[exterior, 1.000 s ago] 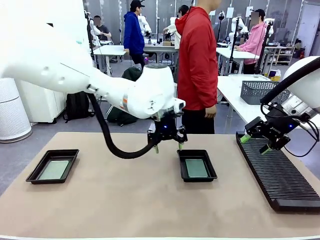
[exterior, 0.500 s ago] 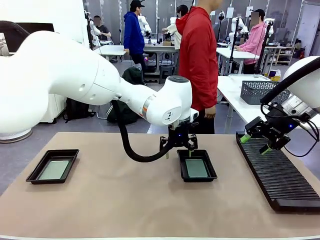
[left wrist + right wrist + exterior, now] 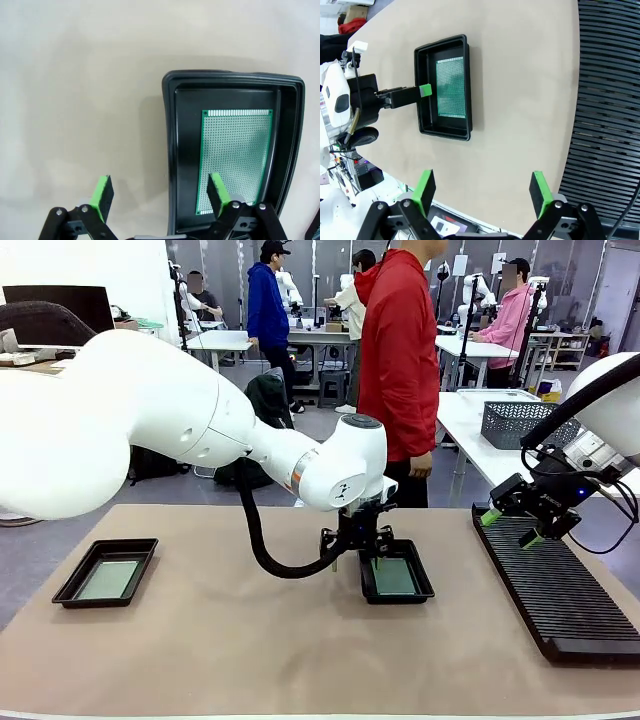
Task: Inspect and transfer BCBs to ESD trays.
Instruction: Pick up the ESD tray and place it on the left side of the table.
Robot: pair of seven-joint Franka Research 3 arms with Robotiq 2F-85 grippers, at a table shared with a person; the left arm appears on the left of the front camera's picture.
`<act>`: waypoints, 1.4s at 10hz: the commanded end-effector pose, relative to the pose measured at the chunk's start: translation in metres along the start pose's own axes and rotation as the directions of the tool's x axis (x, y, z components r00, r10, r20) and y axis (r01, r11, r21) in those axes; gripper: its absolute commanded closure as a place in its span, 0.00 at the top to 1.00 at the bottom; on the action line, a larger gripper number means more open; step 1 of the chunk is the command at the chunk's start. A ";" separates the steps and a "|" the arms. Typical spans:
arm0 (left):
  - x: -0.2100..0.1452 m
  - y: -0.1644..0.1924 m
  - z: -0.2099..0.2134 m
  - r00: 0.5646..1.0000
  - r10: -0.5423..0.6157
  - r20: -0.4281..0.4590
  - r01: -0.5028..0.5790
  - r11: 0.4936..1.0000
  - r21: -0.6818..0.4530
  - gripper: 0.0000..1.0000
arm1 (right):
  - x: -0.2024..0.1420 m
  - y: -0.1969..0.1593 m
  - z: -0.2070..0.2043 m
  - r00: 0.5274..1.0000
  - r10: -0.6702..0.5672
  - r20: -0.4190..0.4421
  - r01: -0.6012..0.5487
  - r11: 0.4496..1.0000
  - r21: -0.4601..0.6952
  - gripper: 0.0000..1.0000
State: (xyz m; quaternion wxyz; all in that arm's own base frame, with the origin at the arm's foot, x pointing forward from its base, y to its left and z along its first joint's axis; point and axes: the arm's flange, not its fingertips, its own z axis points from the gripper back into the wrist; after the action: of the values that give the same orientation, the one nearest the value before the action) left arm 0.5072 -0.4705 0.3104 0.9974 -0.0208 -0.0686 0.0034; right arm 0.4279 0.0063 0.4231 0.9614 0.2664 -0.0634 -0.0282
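1. bcbs (image 3: 393, 577) (image 3: 108, 580) lie in esd trays (image 3: 423, 585) (image 3: 75, 585) on the tan table (image 3: 250, 640): mid-table and near its left edge.
2. left gripper (image 3: 355, 558) and right gripper (image 3: 512, 527): jaws apart, empty.
3. black rack (image 3: 560, 595) lies along the right edge; a person (image 3: 398, 360) stands at the far side.

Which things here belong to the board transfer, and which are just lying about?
Job:
middle tray with board
left tray with board
left hand, open
right hand, open

Lying about:
ribbed rack
mesh basket
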 end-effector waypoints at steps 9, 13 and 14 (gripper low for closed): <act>0.001 -0.006 0.002 1.000 -0.019 -0.005 0.019 1.000 -0.008 0.95 | 0.001 0.002 0.000 1.000 -0.026 0.005 0.026 1.000 0.003 1.00; 0.003 -0.003 0.002 1.000 -0.016 0.009 0.016 1.000 -0.022 0.81 | 0.001 0.002 0.000 1.000 -0.026 0.005 0.026 1.000 0.003 1.00; 0.004 -0.002 0.000 1.000 -0.015 0.007 0.015 1.000 -0.024 0.76 | 0.001 0.002 0.000 1.000 -0.026 0.005 0.026 1.000 0.003 1.00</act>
State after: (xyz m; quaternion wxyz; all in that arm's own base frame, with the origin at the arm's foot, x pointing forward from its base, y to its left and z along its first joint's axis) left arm 0.5076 -0.4751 0.3118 0.9972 -0.0250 -0.0707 0.0004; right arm 0.4279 0.0063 0.4231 0.9614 0.2664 -0.0634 -0.0282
